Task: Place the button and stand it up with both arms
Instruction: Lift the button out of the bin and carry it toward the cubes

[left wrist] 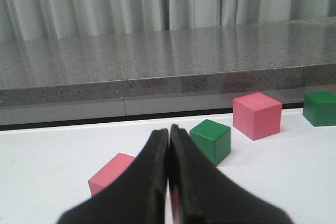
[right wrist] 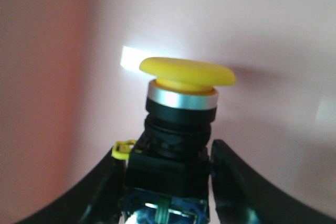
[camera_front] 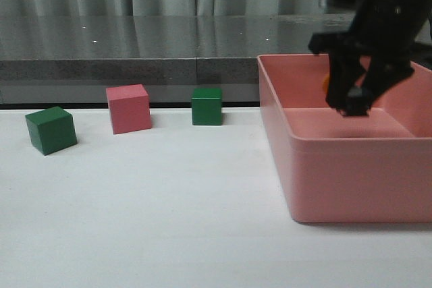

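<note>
The button (right wrist: pixel 181 114) has a yellow mushroom cap, a silver ring, a black body and a clear-blue base. My right gripper (right wrist: pixel 168 151) is shut on its black body and base, cap pointing away from the wrist, close to the pink bin wall. In the front view my right gripper (camera_front: pixel 351 102) hangs inside the pink bin (camera_front: pixel 351 173), and a bit of the yellow cap (camera_front: pixel 327 83) shows beside its fingers. My left gripper (left wrist: pixel 169 129) is shut and empty, well above the white table. The left arm is out of the front view.
On the white table stand a green cube (camera_front: pixel 50 129), a pink cube (camera_front: pixel 129 108) and a second green cube (camera_front: pixel 206 106). The left wrist view shows a green cube (left wrist: pixel 211 140) and a pink cube (left wrist: pixel 113 172) near the fingers. A grey ledge runs behind.
</note>
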Robot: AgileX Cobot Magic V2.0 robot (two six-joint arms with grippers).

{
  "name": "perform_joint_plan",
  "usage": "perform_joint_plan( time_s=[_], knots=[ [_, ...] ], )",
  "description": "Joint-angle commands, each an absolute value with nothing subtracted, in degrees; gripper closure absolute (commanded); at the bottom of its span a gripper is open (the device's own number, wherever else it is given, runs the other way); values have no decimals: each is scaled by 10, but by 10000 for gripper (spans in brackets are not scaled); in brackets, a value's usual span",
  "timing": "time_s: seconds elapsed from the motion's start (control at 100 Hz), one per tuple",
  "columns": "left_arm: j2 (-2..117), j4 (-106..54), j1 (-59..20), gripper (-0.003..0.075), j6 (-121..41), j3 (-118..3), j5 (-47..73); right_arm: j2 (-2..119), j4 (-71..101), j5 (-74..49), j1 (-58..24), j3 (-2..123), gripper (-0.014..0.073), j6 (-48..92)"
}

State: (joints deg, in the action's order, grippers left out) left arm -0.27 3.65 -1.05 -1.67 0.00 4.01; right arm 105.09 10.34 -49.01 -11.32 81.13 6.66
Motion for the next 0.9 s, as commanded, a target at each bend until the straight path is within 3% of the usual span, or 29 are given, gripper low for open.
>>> perform_joint_plan(
  time_s=[0.0,0.24,0.54,0.89],
  knots=[
    [-20,33,-15,739,-10,26,-4,995,110,-521,-134,876,472,100],
    [-20,33,-15,739,-10,26,-4,1007,129,-583,-232,1006,472,296],
    [-20,33,-15,739,-10,26,-4,1124,141,-616,-318,1081,473,500],
    [-20,33,-15,739,-10,26,-4,1257,134,-590,-362,1127,473,570]
  ],
)
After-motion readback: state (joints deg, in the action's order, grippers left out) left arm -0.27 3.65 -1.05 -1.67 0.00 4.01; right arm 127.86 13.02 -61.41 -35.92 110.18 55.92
